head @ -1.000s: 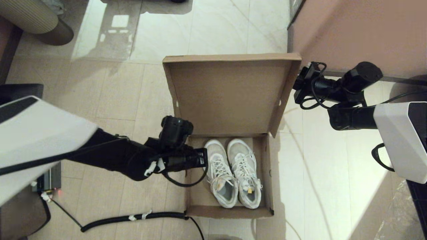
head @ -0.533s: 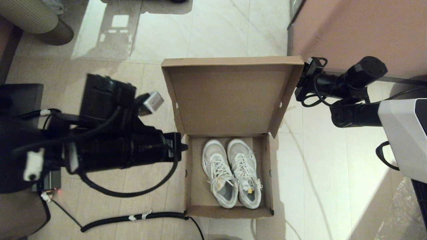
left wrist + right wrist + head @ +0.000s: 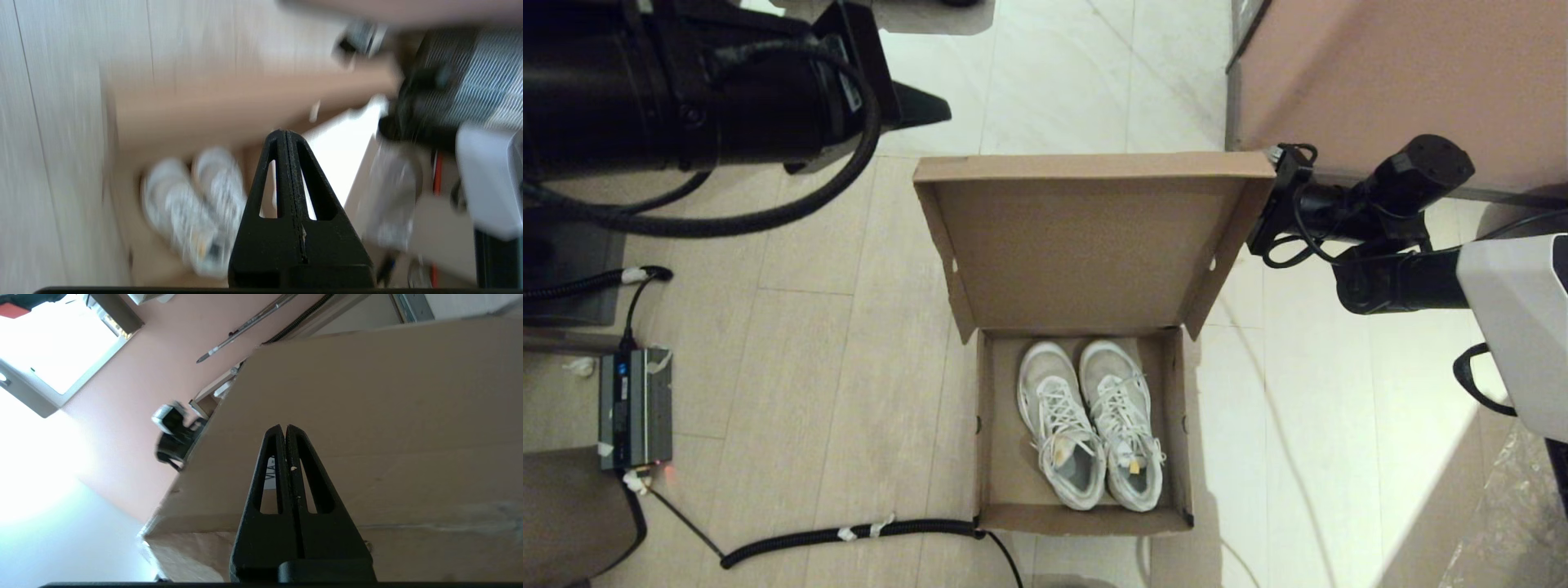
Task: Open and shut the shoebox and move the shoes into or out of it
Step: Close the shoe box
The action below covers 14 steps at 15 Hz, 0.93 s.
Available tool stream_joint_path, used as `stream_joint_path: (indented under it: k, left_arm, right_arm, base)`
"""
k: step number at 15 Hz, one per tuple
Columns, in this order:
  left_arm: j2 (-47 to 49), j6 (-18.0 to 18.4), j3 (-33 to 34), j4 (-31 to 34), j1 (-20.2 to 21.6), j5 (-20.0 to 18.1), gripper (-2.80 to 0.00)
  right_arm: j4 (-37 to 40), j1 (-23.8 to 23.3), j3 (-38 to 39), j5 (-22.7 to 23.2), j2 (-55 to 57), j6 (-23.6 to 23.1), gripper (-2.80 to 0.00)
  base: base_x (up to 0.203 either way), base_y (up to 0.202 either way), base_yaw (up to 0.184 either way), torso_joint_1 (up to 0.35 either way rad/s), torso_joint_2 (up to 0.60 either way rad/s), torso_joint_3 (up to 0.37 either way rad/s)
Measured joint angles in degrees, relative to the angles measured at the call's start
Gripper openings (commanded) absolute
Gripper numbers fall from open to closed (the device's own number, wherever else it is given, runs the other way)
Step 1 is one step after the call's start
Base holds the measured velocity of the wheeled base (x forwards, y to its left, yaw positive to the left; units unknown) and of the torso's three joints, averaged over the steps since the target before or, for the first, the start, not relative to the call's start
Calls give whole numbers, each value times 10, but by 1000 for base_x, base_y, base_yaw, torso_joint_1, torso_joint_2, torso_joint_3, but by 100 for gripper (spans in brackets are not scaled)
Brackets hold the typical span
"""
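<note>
A domestic-looking indoor room is suggested. The floor (image 3: 849, 343) is laid with pale wood-look planks that give way to glossy cream tiles (image 3: 1054, 73), in which window light is reflected. A large pinkish-brown wall (image 3: 1388, 73) stands at one side. A ribbed beige upholstered piece (image 3: 596, 41) was seen in a corner earlier. A small power unit (image 3: 636, 407) and a corrugated black cable (image 3: 849, 535) are laid on the floor, as in a test setup.

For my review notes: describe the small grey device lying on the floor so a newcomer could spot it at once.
Start in the head view at the open shoebox holding the white sneakers and look far toward the robot's left. Near that edge a flat grey electronic box lies on the floor. A black cable runs from it to the shoebox's near corner, and a small red light glows at its near end.
</note>
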Motion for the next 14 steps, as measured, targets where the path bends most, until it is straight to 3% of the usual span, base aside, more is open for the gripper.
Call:
stream_joint_path:
  k: [3,7,9,12,14]
  left_arm:
    - [67,2,-82,-24,4,32,-280]
    - [154,4,-106,-54,7,47,-280]
    - [199,33,-121,-79,18,49,-280]
    - [266,110,-149,-132,37,52,-280]
    - [294,122,-161,-143,40,52,-280]
  right_arm:
    - [-27,-1,77,22,-35,0,-280]
    - [-82,0,197,31,-83,0,-280]
    - [-119,2,256,33,-104,0,-280]
    - [-155,3,340,36,-135,0,-280]
    - [-162,2,393,39,-158,0,-280]
  base:
    - [0,0,0,0,0,0]
    - [0,0,0,0,0,0]
    - [0,0,0,0,0,0]
    - [0,0,0,0,0,0]
    - [0,0,0,0,0,0]
